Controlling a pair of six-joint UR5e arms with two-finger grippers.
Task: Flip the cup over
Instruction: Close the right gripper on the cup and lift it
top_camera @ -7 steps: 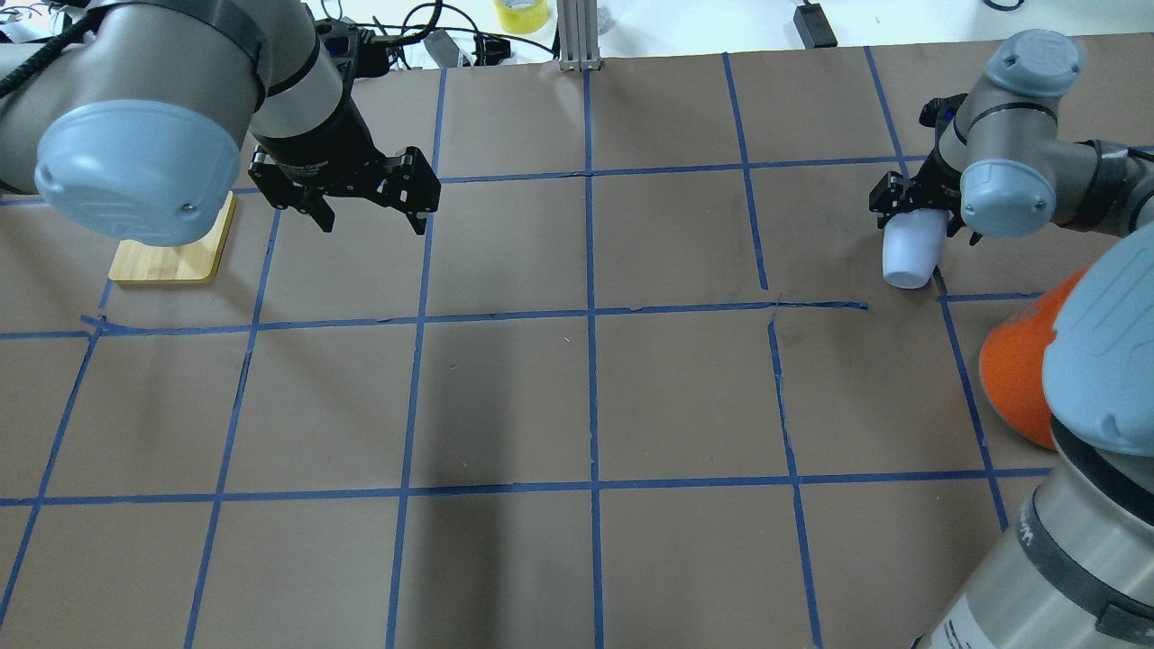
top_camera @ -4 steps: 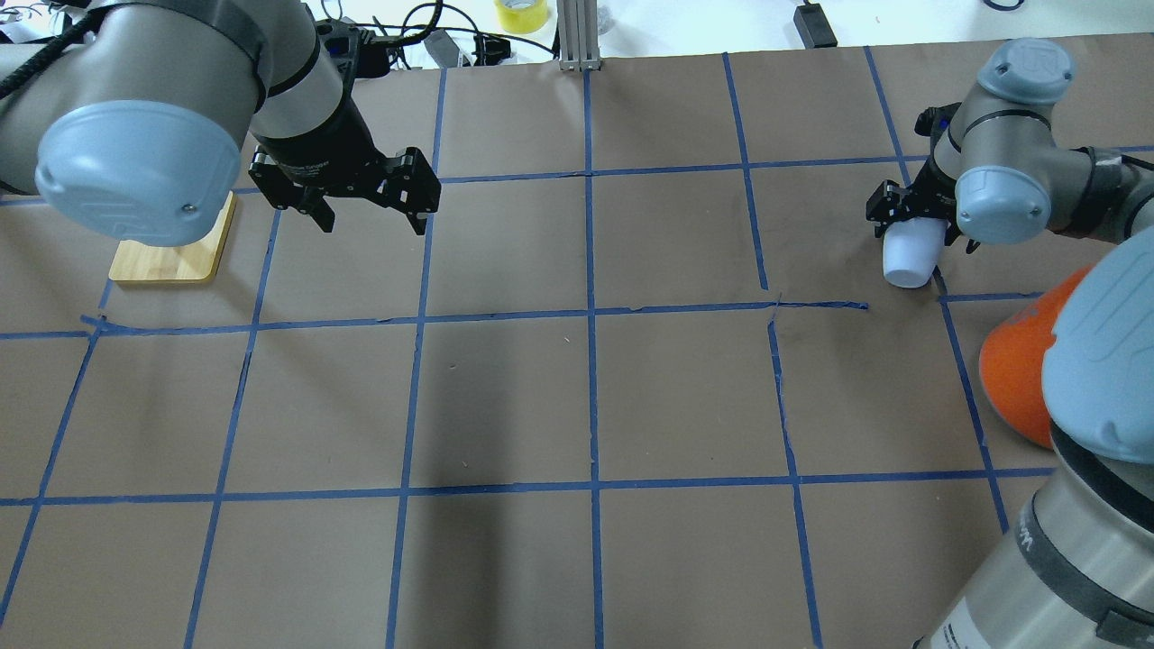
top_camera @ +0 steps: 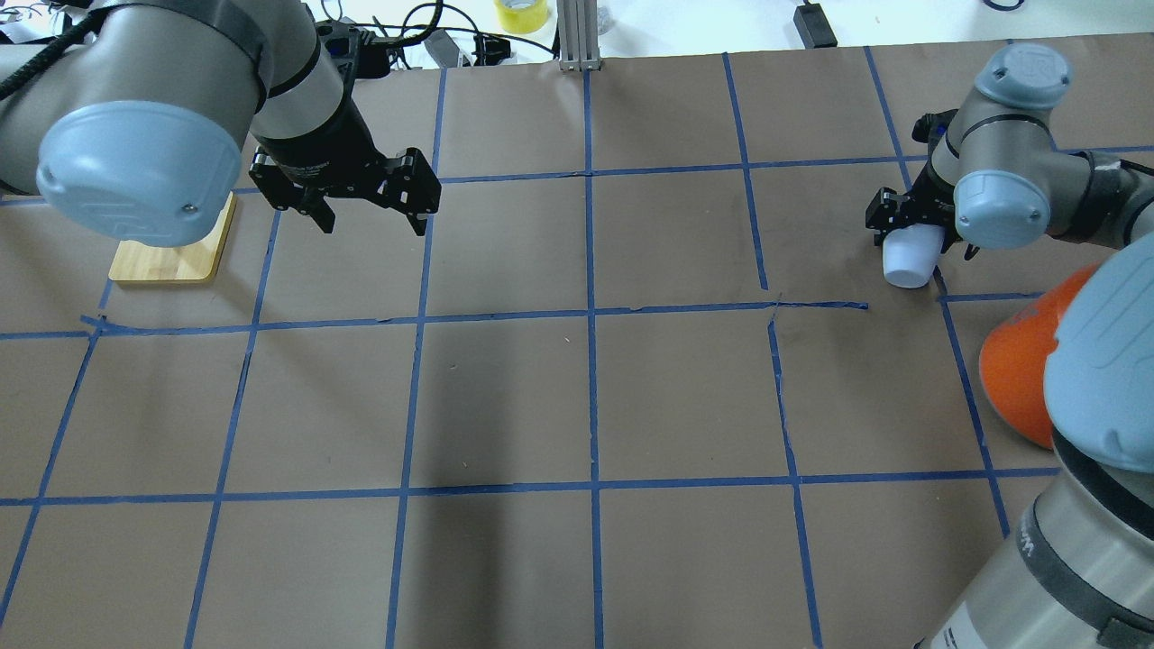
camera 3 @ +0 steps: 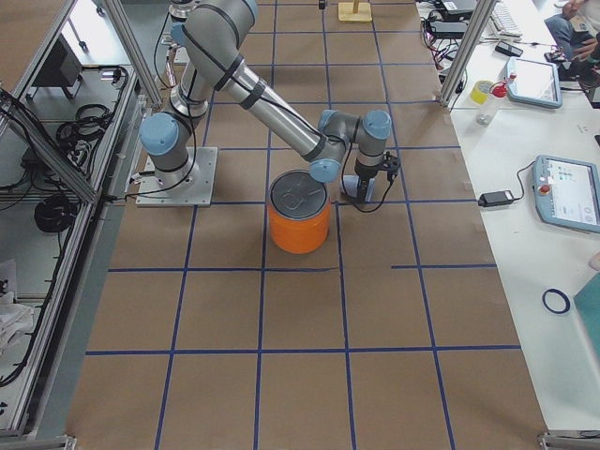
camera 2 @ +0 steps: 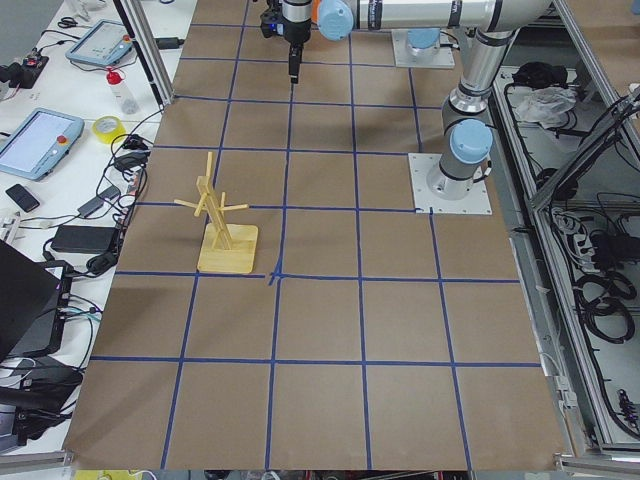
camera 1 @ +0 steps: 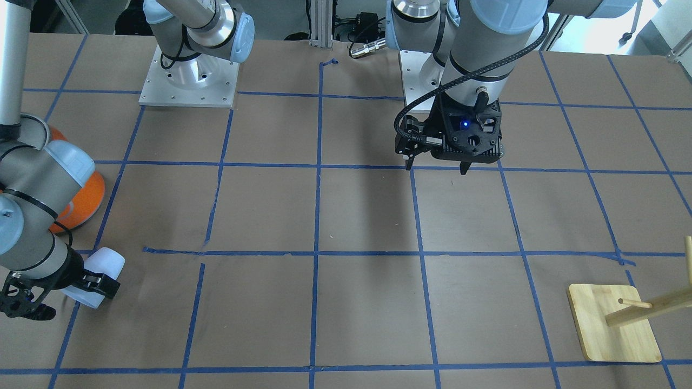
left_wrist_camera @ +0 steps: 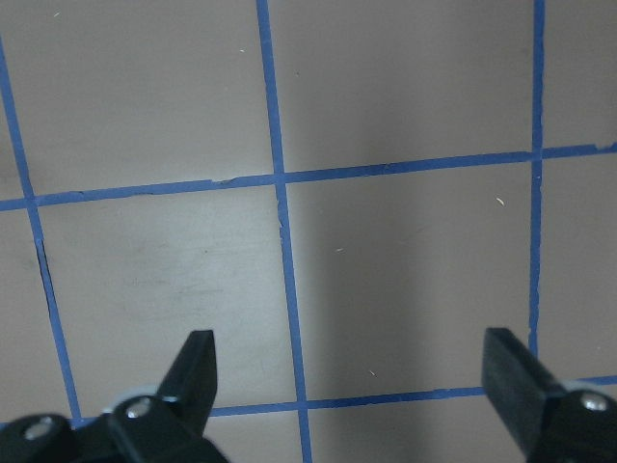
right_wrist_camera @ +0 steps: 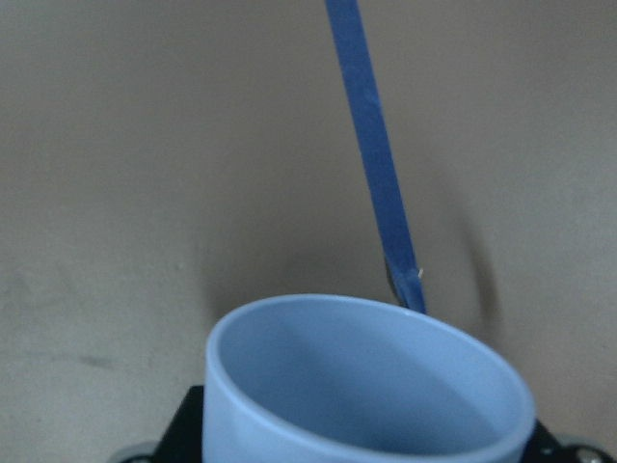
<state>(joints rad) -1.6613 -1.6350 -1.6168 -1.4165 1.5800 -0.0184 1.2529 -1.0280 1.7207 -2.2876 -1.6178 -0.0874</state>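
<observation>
- Overhead exterior view, far right: between the right hand's still-closing fingers, near its rim, the small pale blue-white plastic tumbler (top_camera: 907,264), tilted, with the rounded base pointing toward the robot.
- In the right wrist-mounted view, blue inside open toward the lens and rim low between the jaws; judged still on its side, neither upright nor mouth-down.
- Cannot tell whether the base touches the brown paper-covered surface (top_camera: 685,388); check clearance before rotating the wrist.
- Turn slowly about the wrist with steady grip pressure; thin tapered plastic probably quick to slip or squash.
- Steer clear of the large orange can with the silver lid (camera 3: 300,230), near the tumbler on the robot's side.
- Lower until the tumbler sits flat on the surface, then open; avoid letting go at a tilt.
- Leave the left hand (top_camera: 372,225) parked: wide, empty, well apart over bare surface, near the pale wooden peg stand (camera 1: 613,324).
</observation>
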